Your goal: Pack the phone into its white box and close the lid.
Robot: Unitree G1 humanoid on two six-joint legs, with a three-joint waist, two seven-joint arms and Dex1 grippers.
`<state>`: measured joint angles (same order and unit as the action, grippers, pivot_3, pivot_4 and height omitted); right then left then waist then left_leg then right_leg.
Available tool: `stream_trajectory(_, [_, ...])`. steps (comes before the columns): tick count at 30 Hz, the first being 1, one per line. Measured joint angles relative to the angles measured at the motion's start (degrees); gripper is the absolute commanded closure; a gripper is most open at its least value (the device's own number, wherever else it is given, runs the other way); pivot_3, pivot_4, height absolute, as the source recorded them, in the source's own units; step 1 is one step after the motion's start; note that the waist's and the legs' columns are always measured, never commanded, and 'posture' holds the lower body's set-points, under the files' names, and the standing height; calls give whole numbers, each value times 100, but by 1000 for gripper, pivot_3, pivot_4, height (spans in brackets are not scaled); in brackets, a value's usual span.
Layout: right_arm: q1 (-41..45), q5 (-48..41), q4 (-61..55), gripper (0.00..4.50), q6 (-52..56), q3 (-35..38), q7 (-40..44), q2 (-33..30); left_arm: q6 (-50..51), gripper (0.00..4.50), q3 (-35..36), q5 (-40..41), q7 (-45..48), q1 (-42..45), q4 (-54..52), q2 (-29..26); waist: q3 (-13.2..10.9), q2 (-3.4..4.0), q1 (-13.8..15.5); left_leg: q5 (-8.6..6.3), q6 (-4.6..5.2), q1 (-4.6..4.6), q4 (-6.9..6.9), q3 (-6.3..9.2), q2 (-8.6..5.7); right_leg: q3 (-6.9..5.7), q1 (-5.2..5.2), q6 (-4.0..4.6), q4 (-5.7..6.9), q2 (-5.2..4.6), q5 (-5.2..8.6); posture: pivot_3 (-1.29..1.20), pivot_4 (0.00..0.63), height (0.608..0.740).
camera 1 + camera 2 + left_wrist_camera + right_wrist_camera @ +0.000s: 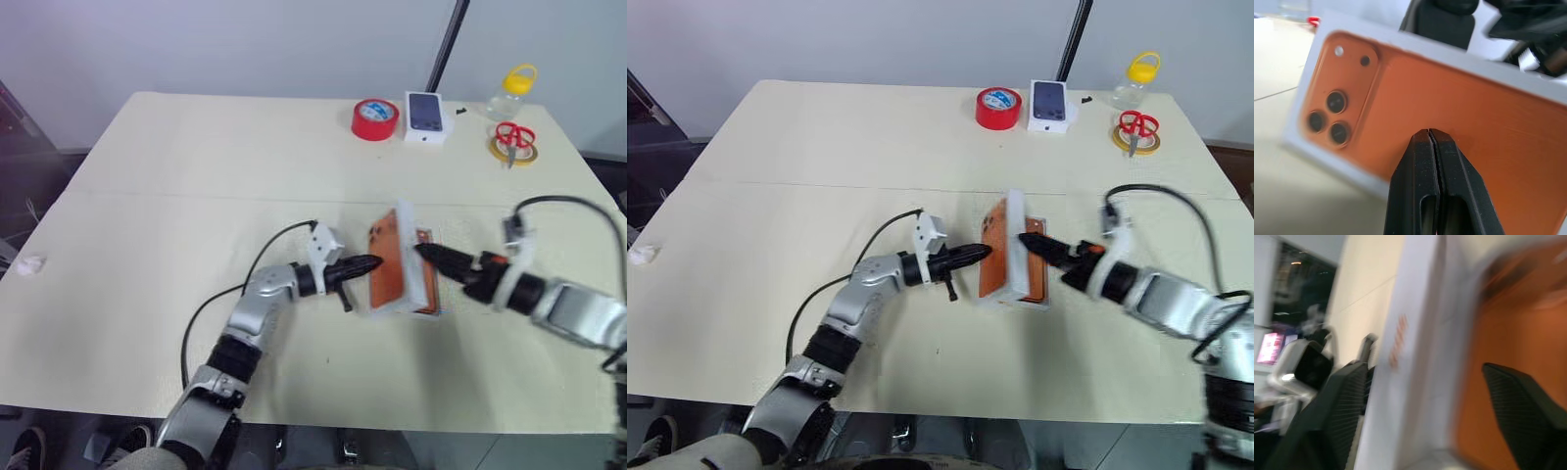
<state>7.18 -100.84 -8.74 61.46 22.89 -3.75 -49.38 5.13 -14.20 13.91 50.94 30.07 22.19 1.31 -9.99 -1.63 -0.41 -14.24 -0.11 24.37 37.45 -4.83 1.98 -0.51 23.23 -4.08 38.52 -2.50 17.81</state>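
So the lid (409, 257) is standing up on its long edge mid-surface (176, 196), orange phone print on its top facing the left gripper (370, 262). That one's got its fingers pressed together, tip right against the print like it's propping the lid up. Right gripper (423, 253) is on the other side, fingers spread wide, gripping nothing. The white box (427, 299) lies flat right behind it, orange showing inside, so I'd guess the phone's in. Closing's still left.
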Motion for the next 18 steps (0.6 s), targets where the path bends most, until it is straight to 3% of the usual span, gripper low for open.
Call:
stream_trajectory(4, [-67, 884, 201, 634, -128, 113, 685, -180, -137, 4500, -92, -98, -19, 139, 391, 279, 2, 3, -43, -5, 9, 3, -4, -2, 1, 3, 1, -6, -19, 4, -4, 0, 150, 740])
stream_trajectory(5, [-61, 1144, 179, 865, -233, 104, 807, -161, -184, 4500, -92, -108, -10, 179, 429, 292, 2, 4, -33, -5, 9, 3, -6, -1, 1, 3, 1, -6, -19, 5, -4, 0, 150, 740])
stream_trajectory(7, [-77, 1799, -16, 1527, -504, -1, 1066, -139, -240, 4500, -90, -161, 29, 222, 462, 223, 3, 6, -30, -5, 9, 2, -8, 0, 1, 2, 1, -6, -19, 6, -4, 0, 150, 740])
stream_trajectory(12, [-260, 3987, -548, 4159, -1625, -752, 1724, -108, -203, 4500, -23, -193, 146, 157, 251, -238, 6, 10, -24, -5, 9, 3, -8, -1, 0, 2, 1, -9, -23, 3, -5, 0, 150, 740])
stream_trajectory(13, [-274, 4393, -559, 4413, -1859, -896, 1833, -92, -124, 4500, 19, -180, 156, 97, 101, -357, 6, 10, -28, -5, 9, 4, -7, -2, -2, 2, 1, -10, -24, 1, -6, 0, 150, 740])
stream_trajectory(18, [-177, 5542, -553, 4413, -2419, -1186, 1989, 354, 316, 4500, 164, -72, 218, -427, -724, -986, 9, 16, -24, -4, 7, 1, -7, -2, -1, 2, -2, -11, -23, -3, -8, 0, 150, 740])
